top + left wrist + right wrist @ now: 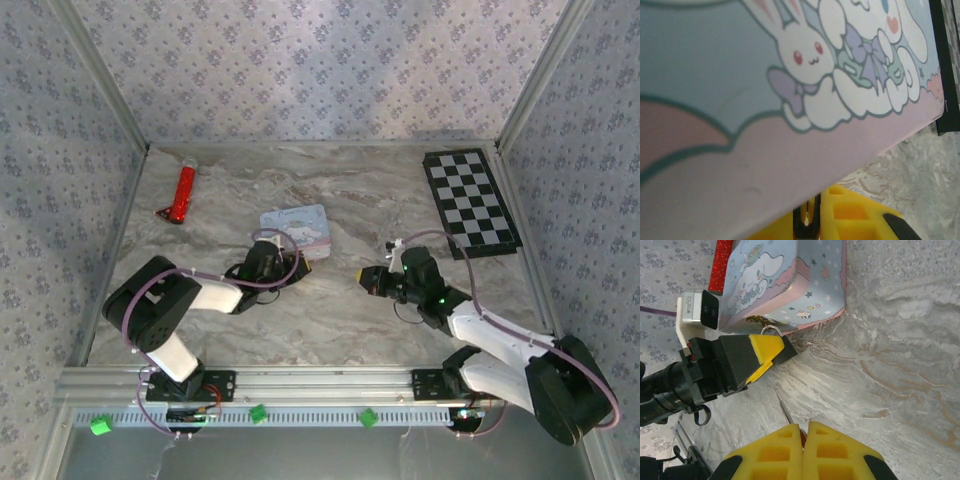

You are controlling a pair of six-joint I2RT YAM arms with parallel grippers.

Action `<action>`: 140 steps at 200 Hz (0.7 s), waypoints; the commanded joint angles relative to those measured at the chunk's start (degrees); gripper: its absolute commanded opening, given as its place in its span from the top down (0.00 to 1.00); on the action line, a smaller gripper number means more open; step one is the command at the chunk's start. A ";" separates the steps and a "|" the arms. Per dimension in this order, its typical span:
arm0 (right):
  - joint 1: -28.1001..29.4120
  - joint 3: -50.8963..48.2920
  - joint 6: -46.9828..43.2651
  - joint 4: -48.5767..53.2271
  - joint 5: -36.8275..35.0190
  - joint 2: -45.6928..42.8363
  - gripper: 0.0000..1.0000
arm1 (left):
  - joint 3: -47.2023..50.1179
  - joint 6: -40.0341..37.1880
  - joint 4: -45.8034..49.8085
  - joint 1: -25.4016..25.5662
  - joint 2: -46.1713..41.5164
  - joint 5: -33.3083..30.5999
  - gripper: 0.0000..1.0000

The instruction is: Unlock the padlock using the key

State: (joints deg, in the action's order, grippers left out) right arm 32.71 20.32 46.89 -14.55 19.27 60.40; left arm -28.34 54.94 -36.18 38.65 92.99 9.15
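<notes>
The yellow fingers of our right gripper are pressed together on the key, whose thin blade sticks up at lower centre. Mid-left, our left gripper clenches the padlock. Its silvery shackle pokes out against the lower edge of the pastel cartoon tin on the marbled table.

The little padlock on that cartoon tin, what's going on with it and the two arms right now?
The left gripper is closed on the padlock, which hangs at the front clasp of the pastel tin. Of the lock, the silvery shackle and some of the black body show beyond the fingers. The right gripper pinches the key, its thin blade pointing toward the lock but apart from it, over the marble table. The key is not yet inserted, so the lock looks unopened.
</notes>
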 commanded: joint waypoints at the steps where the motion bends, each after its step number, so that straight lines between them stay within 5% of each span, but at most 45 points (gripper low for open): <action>1: 0.85 -1.14 6.72 -5.57 -0.35 1.86 1.00 | -1.94 4.03 0.40 -0.05 -1.73 3.13 0.85; 140: 6.57 -2.74 28.12 -32.64 -1.02 24.23 1.00 | -0.93 12.92 -4.14 -0.34 -1.41 5.42 0.93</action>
State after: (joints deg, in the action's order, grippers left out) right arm 38.28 17.39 70.19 -38.83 18.81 81.25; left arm -28.73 65.10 -37.47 38.61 92.99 11.62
